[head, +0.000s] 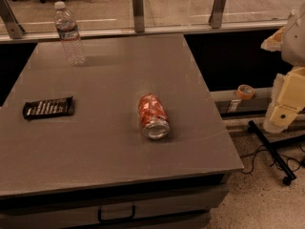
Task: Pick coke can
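Observation:
The coke can [153, 114] is red with white lettering. It lies on its side a little right of the middle of the grey table [105, 151], with one silver end turned toward the front edge. My gripper [282, 109] hangs at the far right of the view, off the table's right side and above the floor, well apart from the can. It holds nothing that I can see.
A clear plastic water bottle [69, 32] stands upright at the table's back left. A flat black snack wrapper [48, 108] lies at the left. An orange tape roll [245, 91] rests on a ledge to the right. A black stand leg and cables [271, 151] lie on the floor.

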`<action>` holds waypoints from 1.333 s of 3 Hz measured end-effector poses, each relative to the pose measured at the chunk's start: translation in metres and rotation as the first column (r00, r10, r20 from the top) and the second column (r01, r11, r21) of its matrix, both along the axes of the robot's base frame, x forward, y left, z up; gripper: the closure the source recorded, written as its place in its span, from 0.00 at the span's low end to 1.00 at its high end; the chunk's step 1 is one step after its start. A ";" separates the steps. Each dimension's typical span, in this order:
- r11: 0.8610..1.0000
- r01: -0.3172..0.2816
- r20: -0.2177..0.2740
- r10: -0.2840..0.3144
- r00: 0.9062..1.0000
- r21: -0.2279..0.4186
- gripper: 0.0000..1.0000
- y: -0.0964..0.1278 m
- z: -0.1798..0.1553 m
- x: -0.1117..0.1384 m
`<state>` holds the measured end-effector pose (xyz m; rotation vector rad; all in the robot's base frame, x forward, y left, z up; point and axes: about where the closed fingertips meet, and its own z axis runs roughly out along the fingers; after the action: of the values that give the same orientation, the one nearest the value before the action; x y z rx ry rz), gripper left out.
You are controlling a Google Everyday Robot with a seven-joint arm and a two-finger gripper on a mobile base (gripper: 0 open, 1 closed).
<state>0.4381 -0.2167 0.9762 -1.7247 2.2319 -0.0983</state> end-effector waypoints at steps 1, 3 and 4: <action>1.000 0.000 0.000 0.000 1.000 0.000 0.00 0.000 0.000 0.000; 0.918 0.234 -0.129 -0.202 0.971 0.322 0.00 0.032 -0.001 0.037; 0.833 0.374 -0.267 -0.283 0.921 0.407 0.00 0.053 0.005 0.064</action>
<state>0.5024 -0.1639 0.9811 -1.1316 2.4237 0.5006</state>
